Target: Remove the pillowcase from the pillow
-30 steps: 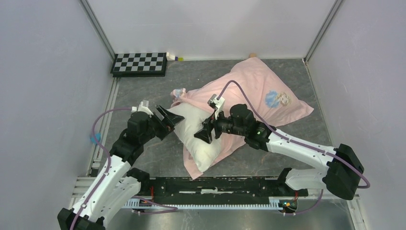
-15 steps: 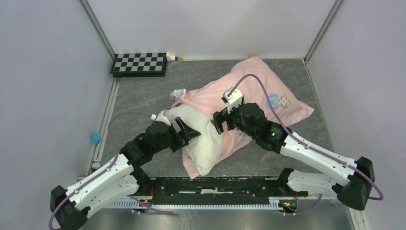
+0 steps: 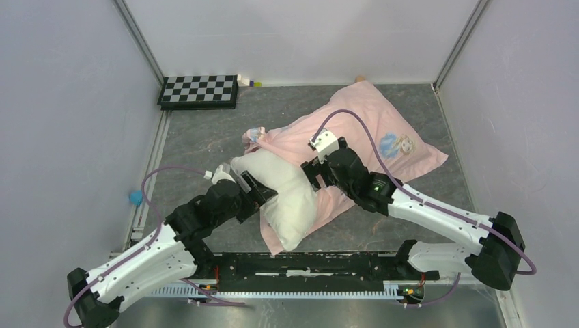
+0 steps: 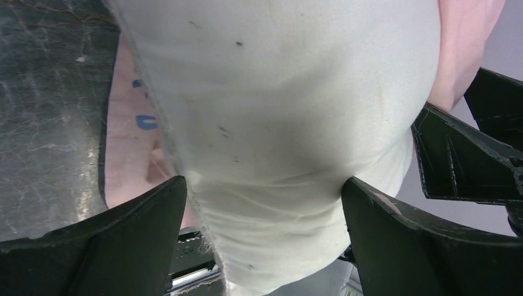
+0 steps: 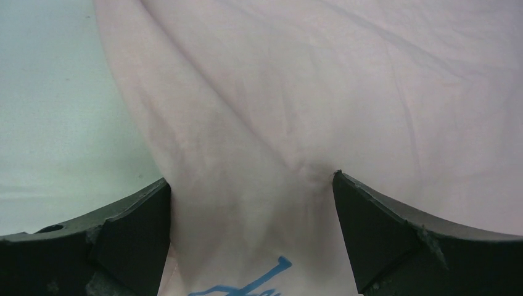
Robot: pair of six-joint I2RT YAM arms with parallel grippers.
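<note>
Grey stone-look bench (image 3: 205, 137), pale walls on three sides.

Nearest: L claw (image 3: 265, 193) at left side of pillow (image 3: 287, 201), arm reaching in low from near-left. Wrist view: L claw (image 4: 262, 185) spread wide, pillow (image 4: 277, 92) bulging down btw both fingers and seeming to press on their inner faces. Not pinched tight. A few dark specks on the cream cloth.

Pillow lies mid-bench, angled, mostly bare. Thin strip of pink shows under its near edge. Its right side meets the pink fabric; can't tell how much is inside.

R claw (image 3: 312, 176) just beyond, at pillow's right-far edge, over pillowcase (image 3: 362, 116). Wrist view: R claw (image 5: 251, 179) also wide apart, a soft ridge of pillowcase (image 5: 339, 80) rising btw the fingers. Nothing gripped. Blue lettering (image 5: 247, 285) shows faintly low in that view.

Pillowcase spreads far-right, pink side up, cartoon girl print (image 3: 396, 143) showing through.

Far-left corner: checkerboard (image 3: 199, 90) flat by back wall.
</note>
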